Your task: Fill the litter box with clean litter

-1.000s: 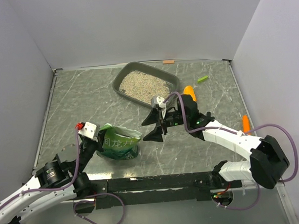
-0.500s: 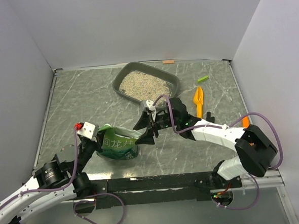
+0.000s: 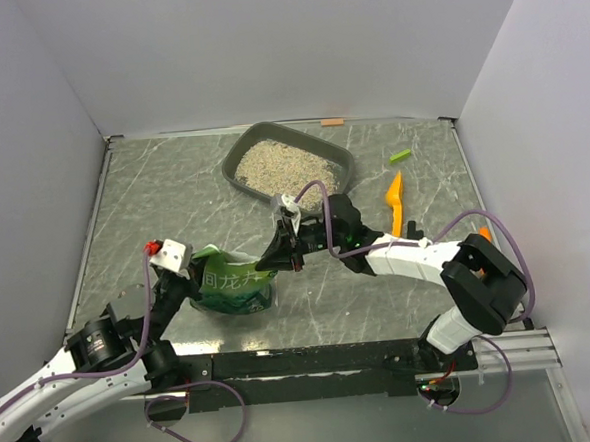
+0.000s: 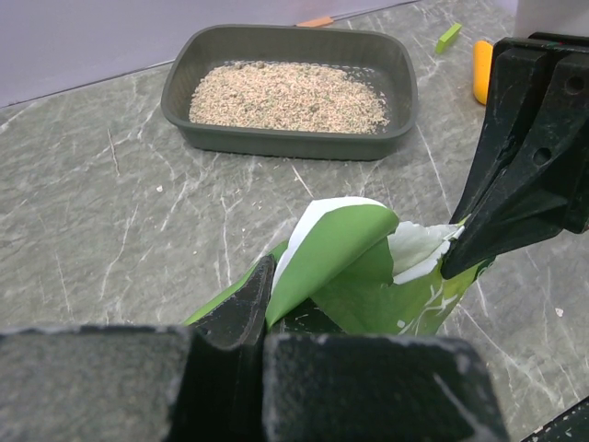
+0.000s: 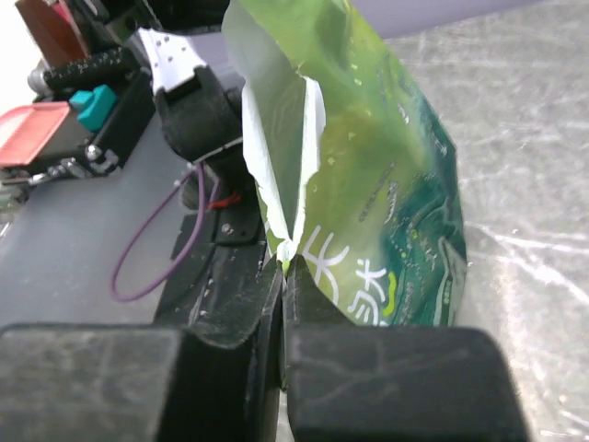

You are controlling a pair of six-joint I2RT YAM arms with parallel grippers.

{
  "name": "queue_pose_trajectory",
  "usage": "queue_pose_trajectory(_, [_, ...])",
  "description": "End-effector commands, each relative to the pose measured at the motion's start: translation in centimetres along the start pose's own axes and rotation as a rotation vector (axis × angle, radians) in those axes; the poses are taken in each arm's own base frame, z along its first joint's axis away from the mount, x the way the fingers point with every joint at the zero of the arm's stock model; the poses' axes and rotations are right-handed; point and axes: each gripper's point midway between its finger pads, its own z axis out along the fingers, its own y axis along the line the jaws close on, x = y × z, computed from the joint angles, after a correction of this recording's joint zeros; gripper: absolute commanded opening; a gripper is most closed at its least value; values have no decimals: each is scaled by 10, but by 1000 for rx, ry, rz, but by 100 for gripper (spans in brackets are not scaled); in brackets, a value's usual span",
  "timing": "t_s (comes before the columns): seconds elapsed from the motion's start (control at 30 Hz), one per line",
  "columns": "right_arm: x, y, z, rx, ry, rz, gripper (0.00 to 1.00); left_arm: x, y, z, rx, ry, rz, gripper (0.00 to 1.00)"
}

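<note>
The left gripper [image 3: 189, 285] is clamping shut on one edge of the green bag [image 3: 234, 287] while the right gripper [image 3: 271, 266] is pinching fully closed on the opposite lip. I reckon they are gripping it this way to keep the open mouth stretched between them for a controlled lift and tip. The bag is standing on the table [image 3: 153, 200] near the arms, mouth facing up and width running left to right, while the litter box [image 3: 234, 167] is sitting well beyond it by the back wall, its long axis slanting from far left to nearer right and clean litter [image 3: 282, 169] lying inside.
</note>
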Motion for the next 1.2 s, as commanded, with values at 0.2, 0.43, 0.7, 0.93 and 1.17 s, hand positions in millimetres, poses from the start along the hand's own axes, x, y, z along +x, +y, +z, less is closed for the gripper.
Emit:
queue_pose_trajectory(0.2, [-42, 3, -44, 86, -130, -160, 0, -81, -49, 8, 196, -133, -110, 1])
queue_pose_trajectory(0.43, [-38, 4, -110, 158, -70, -174, 0, -86, -98, 37, 343, -128, -45, 1])
queue_pose_trajectory(0.7, [-18, 1, -130, 273, -34, -92, 0, -53, -127, 80, 474, -62, -42, 1])
queue_pose_trajectory(0.93, [-6, 8, -138, 334, -49, -58, 0, -54, -98, 53, 466, -49, -76, 47])
queue_pose_trajectory(1.17, [-2, 12, -141, 357, -63, -39, 0, -33, -78, 25, 431, -12, -154, 71])
